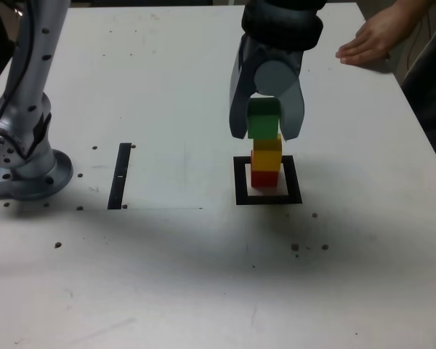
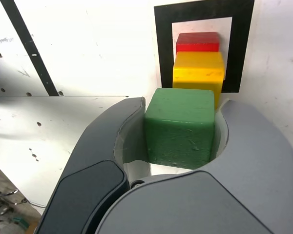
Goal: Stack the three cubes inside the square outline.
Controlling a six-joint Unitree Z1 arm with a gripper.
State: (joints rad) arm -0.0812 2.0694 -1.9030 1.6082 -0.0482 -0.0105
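The gripper [image 1: 267,134] is closed on the green cube [image 1: 263,118] and holds it up high. In the exterior view, the yellow cube [image 1: 267,154] sits on top of the red cube [image 1: 264,178]. The red cube is inside the black square outline [image 1: 241,196]. A person's hand [image 1: 367,40] rests on the white table [image 1: 167,276], at the exterior view's right.

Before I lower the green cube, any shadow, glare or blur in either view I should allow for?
Exterior view: broad soft shadow across the white table, dark gripper underside, edges slightly soft. Wrist view: upper table washed out near white, green cube's near face shaded, its top brighter.
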